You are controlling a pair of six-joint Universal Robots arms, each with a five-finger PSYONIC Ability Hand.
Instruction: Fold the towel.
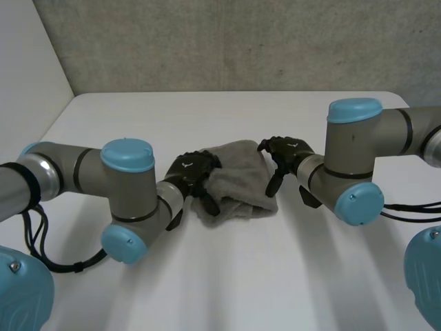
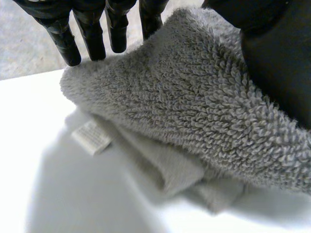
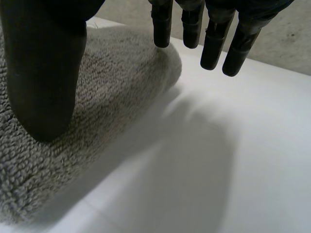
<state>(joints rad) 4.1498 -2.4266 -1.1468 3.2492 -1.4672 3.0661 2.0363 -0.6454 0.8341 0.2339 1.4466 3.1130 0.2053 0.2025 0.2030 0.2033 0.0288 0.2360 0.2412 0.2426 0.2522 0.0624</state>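
Observation:
A grey towel (image 1: 238,181) lies folded in a thick bundle in the middle of the white table (image 1: 241,283). My left hand (image 1: 193,174) is at its left edge, open: in the left wrist view the fingers (image 2: 90,29) stand straight beyond the towel (image 2: 194,97) and the thumb (image 2: 277,63) hovers over its top. A white label (image 2: 91,138) sticks out from the lower layers. My right hand (image 1: 286,155) is at the towel's right edge, open too. There its thumb (image 3: 43,73) is over the towel (image 3: 112,82) and its straight fingers (image 3: 214,39) hang past the rounded edge.
Both arms reach in from the sides, elbows low over the near table. The table's far edge (image 1: 234,93) meets a grey wall behind.

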